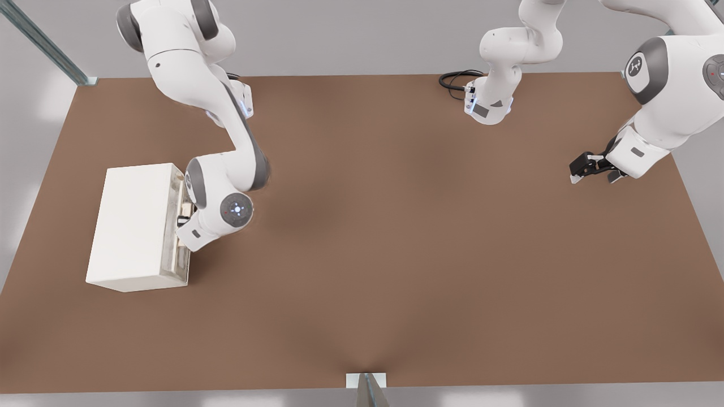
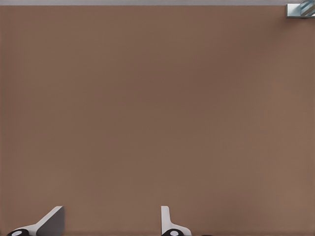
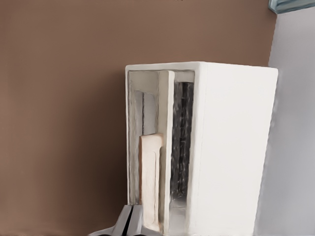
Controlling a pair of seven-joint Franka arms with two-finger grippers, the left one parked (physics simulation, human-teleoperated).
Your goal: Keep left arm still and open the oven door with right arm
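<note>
The cream box oven (image 1: 136,226) stands on the brown table at the front view's left. Its oven door (image 1: 180,237) faces the front view's right, and the wrist view shows the dark glass window (image 3: 182,147) with the pale bar handle (image 3: 150,182) beside it. The right arm (image 1: 226,164) reaches down to the door, its lit wrist button (image 1: 236,210) toward the camera. My gripper (image 1: 184,219) (image 3: 131,221) is right at the door face. Its fingers are pressed together, shut, just beside the handle's lower end. Whether the door is ajar I cannot tell.
The parked arm (image 1: 650,130) hangs over the table's right side in the front view, with a black cable (image 1: 457,79) near its base. A metal bracket (image 1: 366,384) sits at the near table edge. Bare brown tabletop (image 1: 396,254) lies between the arms.
</note>
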